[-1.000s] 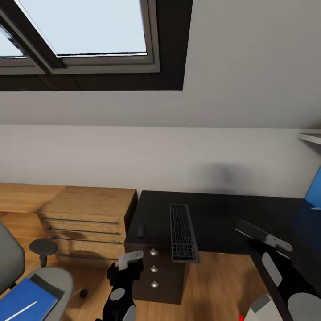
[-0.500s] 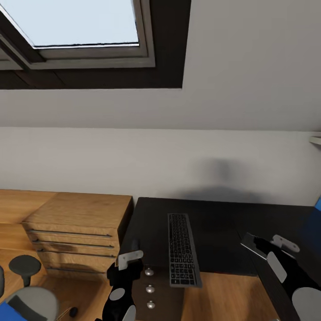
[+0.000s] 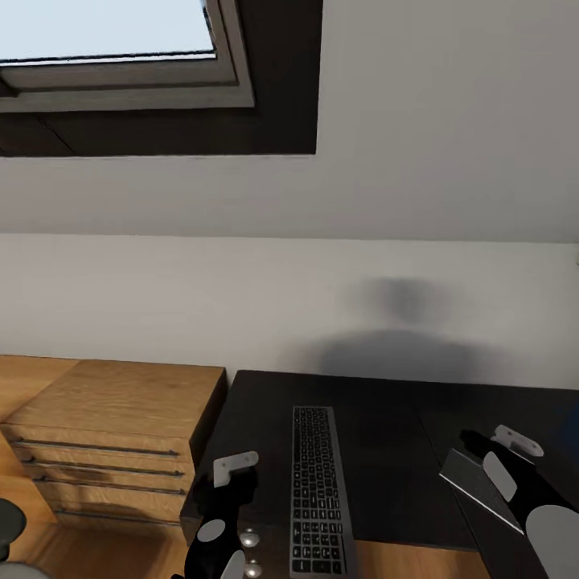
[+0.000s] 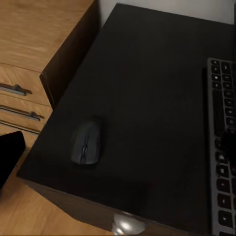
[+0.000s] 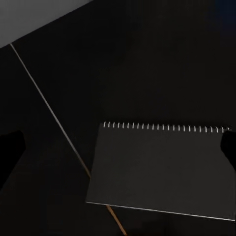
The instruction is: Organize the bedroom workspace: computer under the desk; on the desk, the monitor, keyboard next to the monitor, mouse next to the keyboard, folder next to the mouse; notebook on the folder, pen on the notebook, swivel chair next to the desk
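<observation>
One left gripper [image 3: 235,476] gapes over desk [image 3: 386,418] edge (mouse [image 4: 86,142] near); right gripper [image 3: 500,457] gapes over notebook [image 5: 162,167].

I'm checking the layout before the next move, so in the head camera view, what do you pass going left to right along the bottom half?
Light-wood chest → left gripper → keyboard on the desk → notebook → right gripper.
</observation>
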Controlling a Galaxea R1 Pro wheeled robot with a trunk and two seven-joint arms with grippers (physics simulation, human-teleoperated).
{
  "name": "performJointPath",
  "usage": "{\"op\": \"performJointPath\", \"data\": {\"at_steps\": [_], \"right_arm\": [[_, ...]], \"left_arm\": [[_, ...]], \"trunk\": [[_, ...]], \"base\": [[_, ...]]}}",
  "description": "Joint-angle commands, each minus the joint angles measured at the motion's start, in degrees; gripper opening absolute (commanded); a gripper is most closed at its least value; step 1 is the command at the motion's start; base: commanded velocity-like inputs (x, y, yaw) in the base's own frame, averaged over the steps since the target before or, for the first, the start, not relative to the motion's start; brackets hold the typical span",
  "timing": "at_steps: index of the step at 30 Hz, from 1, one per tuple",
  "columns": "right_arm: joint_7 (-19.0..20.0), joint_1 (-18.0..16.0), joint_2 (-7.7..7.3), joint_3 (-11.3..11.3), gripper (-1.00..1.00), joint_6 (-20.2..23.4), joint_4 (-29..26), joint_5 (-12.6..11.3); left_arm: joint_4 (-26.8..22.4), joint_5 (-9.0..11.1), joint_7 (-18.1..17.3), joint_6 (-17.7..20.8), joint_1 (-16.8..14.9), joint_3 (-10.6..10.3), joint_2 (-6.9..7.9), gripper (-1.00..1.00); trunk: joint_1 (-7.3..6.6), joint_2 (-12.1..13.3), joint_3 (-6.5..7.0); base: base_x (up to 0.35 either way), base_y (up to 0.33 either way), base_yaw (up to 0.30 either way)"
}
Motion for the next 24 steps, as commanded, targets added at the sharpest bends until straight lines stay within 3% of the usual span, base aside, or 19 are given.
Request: {"op": "performJointPath", "data": {"at_steps": [1, 9, 11, 13, 14, 17, 24], "right_arm": [[-0.21, -0.02, -0.10, 0.01, 1.00, 0.20, -0.08, -0.46], [-0.48, -0.51, -0.76, 0.06, 1.00, -2.17, 2.04, -0.25], [-0.63, -1.23, -1.00, 0.08, 1.00, -2.23, 3.42, 0.56], [-0.72, -2.37, -1.21, 0.09, 1.00, -2.24, 5.42, 1.66], [-0.77, -3.66, -1.49, 0.09, 1.00, -2.25, 7.53, 2.62], [-0.81, -5.04, -2.09, 0.10, 1.00, -2.22, 9.58, 3.24], [-0.70, -5.88, -2.55, 0.10, 1.00, -2.04, 10.57, 3.55]], "left_arm": [[-0.07, 0.32, 0.41, 0.21, -0.04, -0.12, 0.01, 1.00], [-0.09, 0.40, 0.32, 0.30, -0.04, -0.43, -0.06, 1.00], [-0.93, 0.37, 0.32, 0.29, -0.01, -2.48, -0.17, 1.00], [-2.58, 0.36, 0.40, 0.25, 0.02, -6.29, -0.20, 1.00], [-4.67, 0.42, 0.52, 0.23, 0.03, -9.77, -0.09, 1.00], [-7.10, 1.35, 0.93, 0.22, 0.04, -12.03, 0.02, 1.00], [-9.37, 6.69, 1.77, 0.27, 0.04, -13.12, 0.16, 1.00]], "trunk": [[0.06, -0.06, -0.05], [0.06, -0.06, -0.05], [0.06, -0.06, -0.05], [0.06, -0.06, -0.05], [0.06, -0.06, -0.05], [0.06, -0.06, -0.05], [0.94, -1.66, -0.77]], "base": [[0.318, -0.154, 0.000], [0.266, -0.158, 0.000], [0.055, -0.036, 0.000], [0.028, -0.019, 0.000], [0.013, -0.008, 0.000], [0.008, -0.005, 0.000], [0.002, -0.002, 0.000]]}}
